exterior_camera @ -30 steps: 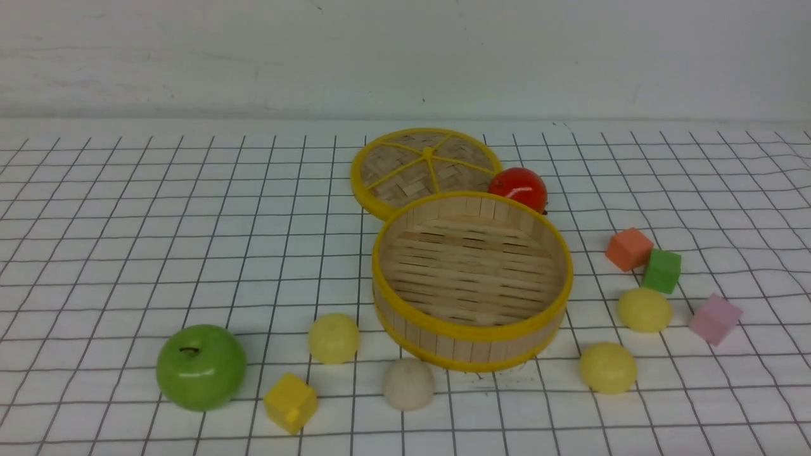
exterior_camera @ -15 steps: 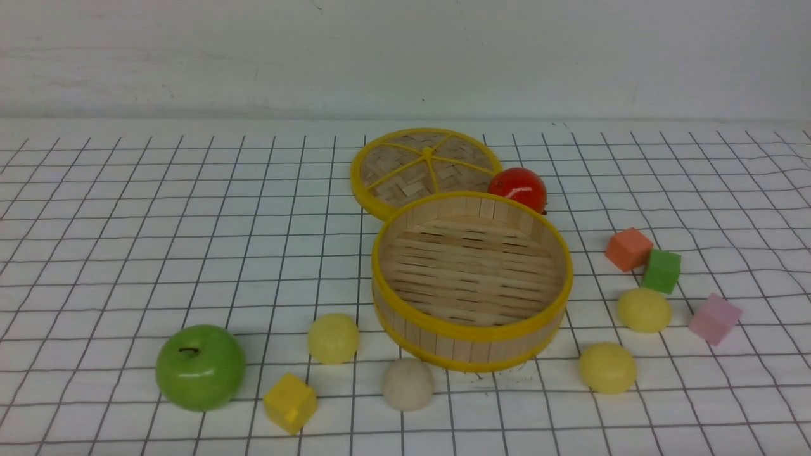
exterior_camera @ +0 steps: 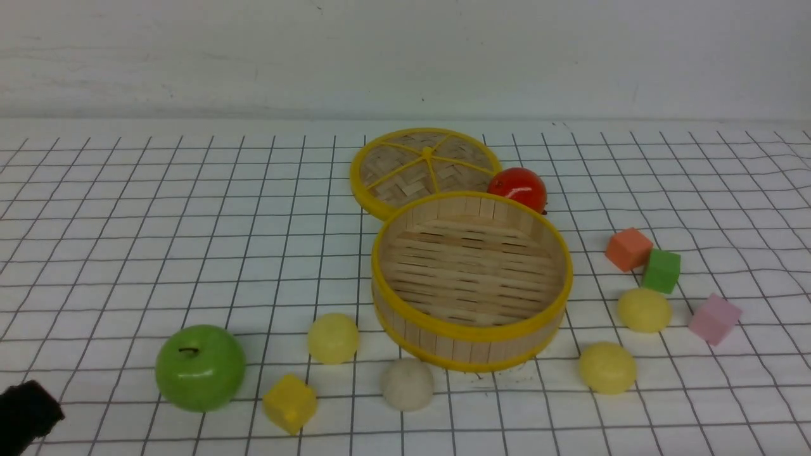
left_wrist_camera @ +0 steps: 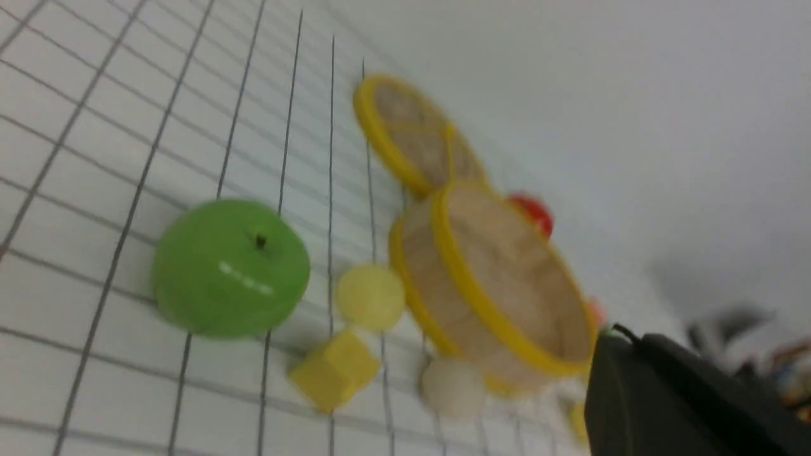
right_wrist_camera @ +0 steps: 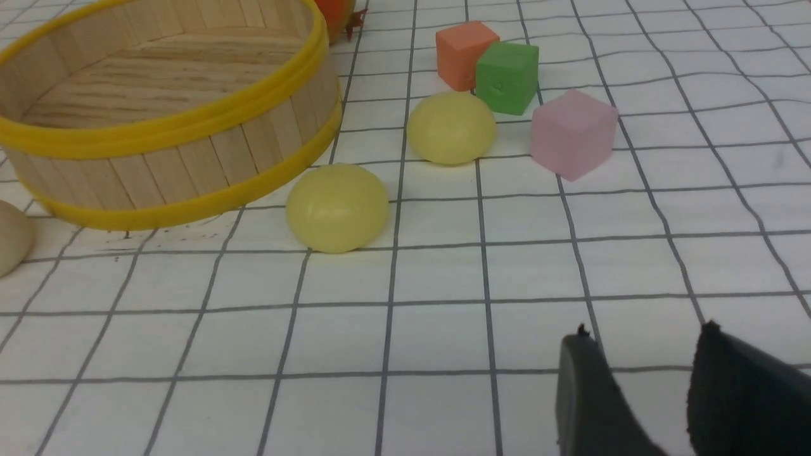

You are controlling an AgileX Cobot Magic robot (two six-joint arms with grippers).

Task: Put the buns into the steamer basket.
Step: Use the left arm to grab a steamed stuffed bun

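The steamer basket [exterior_camera: 470, 332] stands mid-table with nothing inside. Around its near side lie several buns: a pale yellow one [exterior_camera: 333, 338] at the front left, an off-white one [exterior_camera: 408, 384] in front, and two pale yellow ones [exterior_camera: 607, 367] [exterior_camera: 644, 310] on the right. My left gripper [exterior_camera: 28, 415] pokes in at the lower left corner, left of the apple. In the blurred left wrist view its fingers [left_wrist_camera: 624, 380] lie together, holding nothing. My right gripper [right_wrist_camera: 645, 335] hovers open and empty over the cloth, short of the nearest yellow bun [right_wrist_camera: 337, 207].
A green apple [exterior_camera: 201, 367] and a yellow cube [exterior_camera: 290, 403] sit at the front left. The woven lid [exterior_camera: 418, 168] and a red tomato [exterior_camera: 518, 187] lie behind the basket. Orange [exterior_camera: 628, 249], green [exterior_camera: 662, 270] and pink [exterior_camera: 715, 318] cubes crowd the right-hand buns.
The black tip of my left gripper has come into the front view at the lower left corner. Nothing on the table has moved.
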